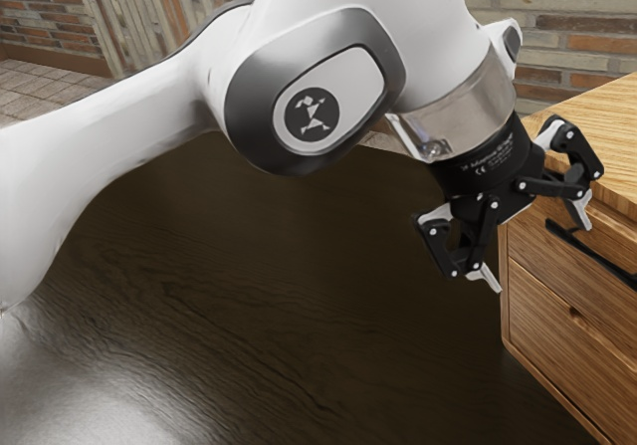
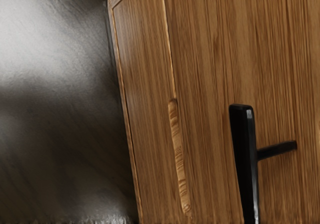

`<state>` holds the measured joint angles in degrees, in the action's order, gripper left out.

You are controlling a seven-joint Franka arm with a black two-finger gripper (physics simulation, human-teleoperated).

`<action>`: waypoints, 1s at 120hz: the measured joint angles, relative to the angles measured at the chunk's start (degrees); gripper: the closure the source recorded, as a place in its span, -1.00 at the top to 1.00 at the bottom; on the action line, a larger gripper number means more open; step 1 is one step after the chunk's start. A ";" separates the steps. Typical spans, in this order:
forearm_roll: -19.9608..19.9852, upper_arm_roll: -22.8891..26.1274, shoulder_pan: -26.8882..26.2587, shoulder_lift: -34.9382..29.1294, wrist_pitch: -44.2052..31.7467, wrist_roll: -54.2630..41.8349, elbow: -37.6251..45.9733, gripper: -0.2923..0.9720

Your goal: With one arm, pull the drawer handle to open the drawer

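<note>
Held the tool (image 1: 537, 251) spread wide just left of the black handle (image 1: 597, 258) at the exterior frame's right edge, long axis lying along the drawer front (image 1: 597, 301), slanting down-right.

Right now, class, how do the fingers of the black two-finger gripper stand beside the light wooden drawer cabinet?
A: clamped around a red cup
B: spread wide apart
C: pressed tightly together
B: in the exterior view the black two-finger gripper has its fingers spread wide apart, close to the black bar handle.

Brick wall (image 1: 587, 27); tiled floor (image 1: 30, 87); dark wood tabletop (image 1: 249, 316).
</note>
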<state>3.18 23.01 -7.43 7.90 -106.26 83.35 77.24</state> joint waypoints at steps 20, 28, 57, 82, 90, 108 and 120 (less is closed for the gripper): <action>-0.11 -0.22 -0.62 2.02 -0.49 0.37 -1.57 0.53; -0.14 -0.24 -0.66 2.37 -0.67 0.49 -1.71 0.53; -0.17 -0.24 -0.72 2.46 -1.40 0.84 -1.32 0.50; -0.12 -0.25 -0.89 2.89 -1.74 1.10 -1.03 0.40; -0.11 -0.24 -0.97 2.97 -1.79 1.17 -1.02 0.37; -0.09 -0.25 -1.03 3.04 -1.87 1.32 -0.96 0.22; -0.09 -0.28 -1.32 3.04 -1.86 1.49 -0.96 0.09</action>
<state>3.09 22.73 -8.75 10.93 -108.12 84.84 76.28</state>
